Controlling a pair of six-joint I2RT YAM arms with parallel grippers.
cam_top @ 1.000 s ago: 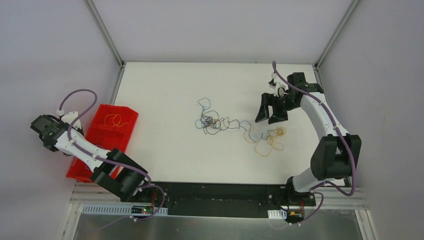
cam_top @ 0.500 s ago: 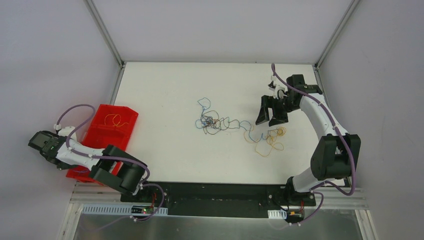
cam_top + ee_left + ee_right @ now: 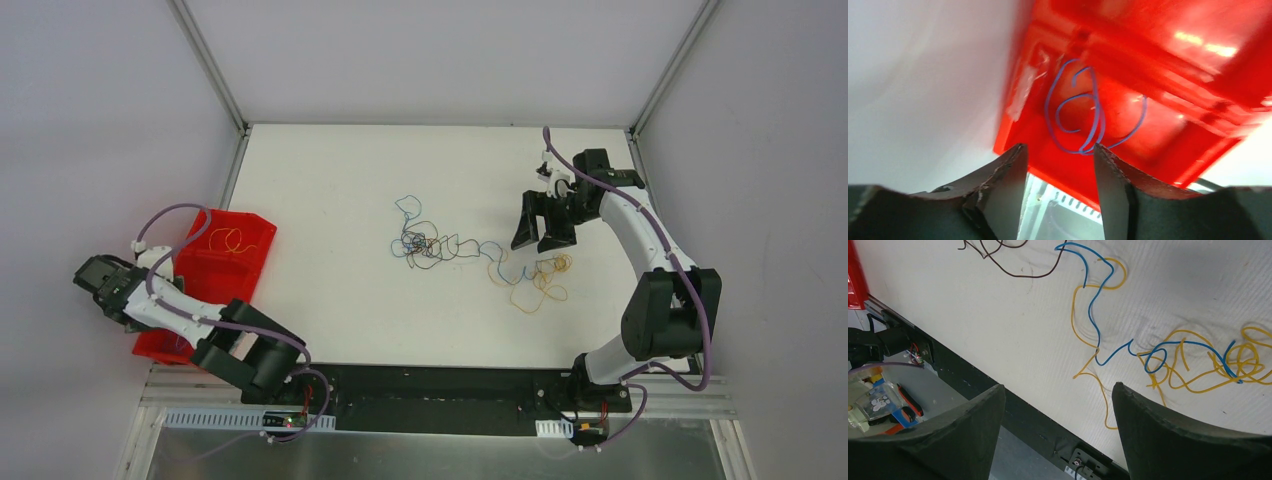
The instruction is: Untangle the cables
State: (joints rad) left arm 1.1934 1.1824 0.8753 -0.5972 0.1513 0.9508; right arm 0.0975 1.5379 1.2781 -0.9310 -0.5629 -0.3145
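Observation:
The cables lie mid-table: a knot of blue and black strands [image 3: 424, 245], with orange-yellow loops [image 3: 540, 282] to its right. My right gripper [image 3: 543, 222] hovers open just behind those loops; its wrist view shows the blue strand [image 3: 1093, 305] crossing the yellow one [image 3: 1193, 370], and the gripper [image 3: 1058, 390] holds nothing. My left gripper [image 3: 110, 288] is at the near left end of the red bin [image 3: 262, 260]. In its wrist view the gripper [image 3: 1059, 150] is open above a coiled blue cable [image 3: 1083, 115] inside the bin [image 3: 1168, 60]. An orange cable [image 3: 232, 240] lies at the bin's far end.
The black rail [image 3: 440, 385] runs along the table's near edge, under both arm bases. Grey walls and metal posts [image 3: 210, 65] enclose the white table [image 3: 330, 180] at the left, back and right.
My left arm has swung toward the near end of the red bin, and its jaws have gone from shut to open. The right arm has barely moved.

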